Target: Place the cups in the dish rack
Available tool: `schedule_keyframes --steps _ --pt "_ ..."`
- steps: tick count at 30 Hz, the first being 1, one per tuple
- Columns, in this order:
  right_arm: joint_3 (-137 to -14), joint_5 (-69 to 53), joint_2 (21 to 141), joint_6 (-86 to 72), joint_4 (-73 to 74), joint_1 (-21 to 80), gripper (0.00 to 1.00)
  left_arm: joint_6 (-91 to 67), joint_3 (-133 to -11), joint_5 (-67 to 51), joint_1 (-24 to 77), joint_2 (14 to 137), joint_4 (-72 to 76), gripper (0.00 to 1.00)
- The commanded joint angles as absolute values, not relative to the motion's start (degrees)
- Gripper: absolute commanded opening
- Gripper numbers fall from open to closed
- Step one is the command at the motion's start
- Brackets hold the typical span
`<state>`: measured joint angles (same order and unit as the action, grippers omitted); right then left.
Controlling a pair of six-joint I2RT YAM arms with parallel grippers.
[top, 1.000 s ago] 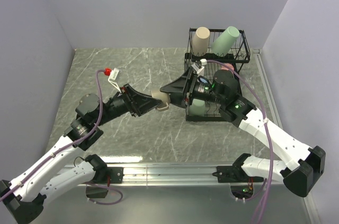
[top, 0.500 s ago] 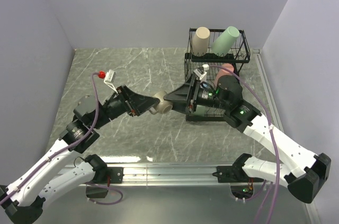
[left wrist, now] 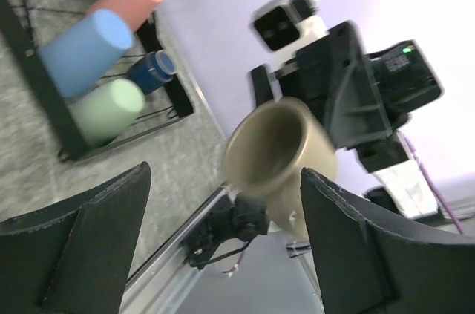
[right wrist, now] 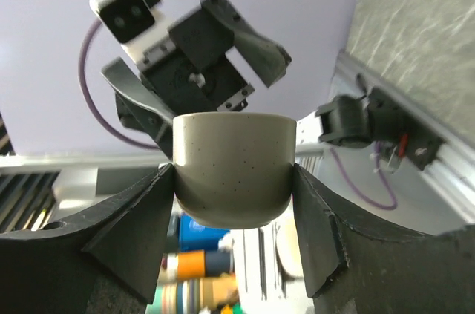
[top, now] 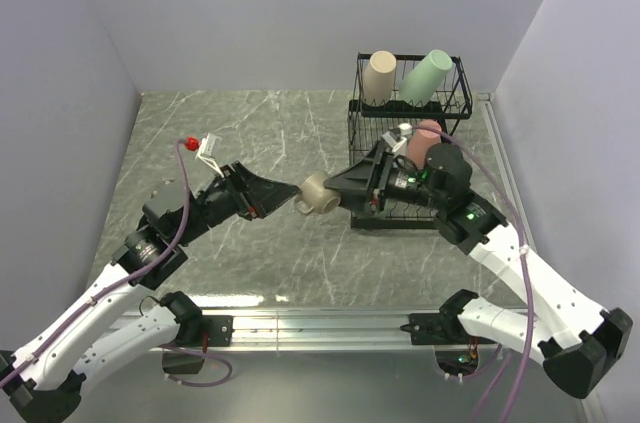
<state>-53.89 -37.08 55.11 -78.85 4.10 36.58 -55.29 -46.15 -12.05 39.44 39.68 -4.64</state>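
The olive-tan mug [top: 318,193] hangs in the air left of the black wire dish rack [top: 357,118]. My right gripper [top: 338,191] is shut on it, its fingers pressing both sides of the mug [right wrist: 234,165]. My left gripper [top: 292,200] is open, just left of the mug and apart from it. In the left wrist view the mug [left wrist: 278,154] shows beyond the spread fingers [left wrist: 96,232]. The rack holds a beige cup [top: 379,76], a pale green cup [top: 424,76] and a salmon-pink cup [top: 428,131]. The left wrist view shows a blue cup [left wrist: 82,50], another pale green cup [left wrist: 107,110] and the navy mug [left wrist: 151,73] in the rack.
The rack stands at the back right of the grey marbled table [top: 250,133], near the right wall. My right arm [top: 470,223] reaches over the rack's near side and hides its lower tier from above. A metal rail [top: 320,323] runs along the near edge.
The mug has passed from my left gripper to my right. The left gripper opened and drew back left. The right gripper carried the mug slightly right.
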Motion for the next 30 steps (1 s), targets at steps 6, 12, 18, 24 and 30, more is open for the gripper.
schedule_keyframes --steps 6,12,18,24,30 --pt "-54.2 -43.8 47.8 -68.5 18.4 18.3 0.0 -51.9 -49.7 -5.0 39.1 36.1 -12.3 0.88" --pt "-58.1 -44.8 49.5 -54.8 36.9 9.0 0.0 -51.2 -50.6 -3.4 39.1 34.1 -16.6 0.87" --pt "-63.2 -43.4 54.7 -40.0 53.5 0.3 0.0 -52.5 -48.0 -2.6 39.1 30.4 -18.4 0.86" --pt "-65.6 -35.1 60.1 -31.8 62.2 -5.4 0.0 -53.0 -46.0 -0.7 39.1 26.0 -20.9 0.86" --pt "-64.2 -32.8 63.8 -31.2 62.6 -8.4 0.0 -53.7 -43.5 -0.2 39.0 21.7 -22.3 0.85"
